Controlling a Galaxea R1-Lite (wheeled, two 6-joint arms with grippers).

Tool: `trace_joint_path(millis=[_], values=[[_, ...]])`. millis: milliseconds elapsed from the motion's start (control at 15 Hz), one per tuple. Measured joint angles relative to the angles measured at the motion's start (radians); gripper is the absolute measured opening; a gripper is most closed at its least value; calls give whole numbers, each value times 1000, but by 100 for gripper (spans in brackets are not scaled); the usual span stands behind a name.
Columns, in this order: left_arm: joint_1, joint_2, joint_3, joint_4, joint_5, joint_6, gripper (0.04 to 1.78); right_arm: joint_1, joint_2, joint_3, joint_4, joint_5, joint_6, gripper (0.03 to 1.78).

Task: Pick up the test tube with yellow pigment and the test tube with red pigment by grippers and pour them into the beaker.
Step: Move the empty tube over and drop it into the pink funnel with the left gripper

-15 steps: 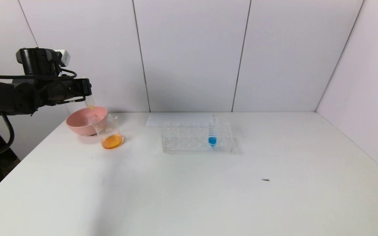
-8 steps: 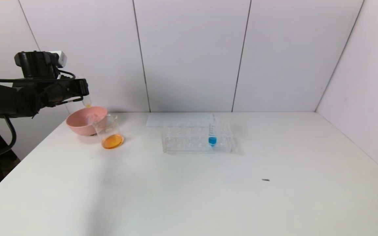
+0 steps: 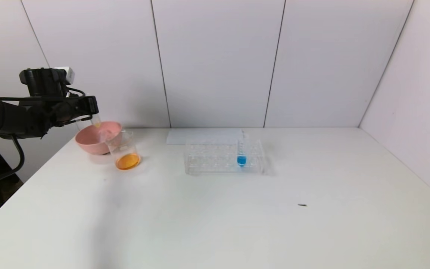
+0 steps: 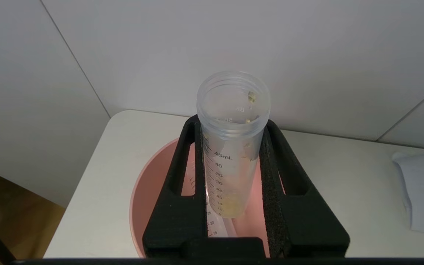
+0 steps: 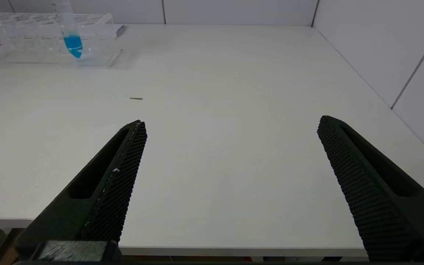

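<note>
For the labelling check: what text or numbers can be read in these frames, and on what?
"45mL", then "40", "35", "30", "25", "20", "15" down the scale: on the test tube with yellow pigment, held by the left gripper.
Faint embossed marks inside its rim: unreadable.
Tube with blue liquid: graduations too small to read.

Pink bowl [image 3: 94, 141]: directly below the left gripper [image 3: 94, 105]. Clear tube rack [image 3: 224, 157], holding one blue-liquid tube [image 3: 241, 151]: well to that gripper's right, on the tabletop [image 3: 237, 216].
</note>
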Motion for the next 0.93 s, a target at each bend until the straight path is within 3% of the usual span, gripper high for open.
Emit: trace_joint_path(millis=[933], values=[[7,119,-32,-1,1,13,44,0,0,0,0,0,0,170]])
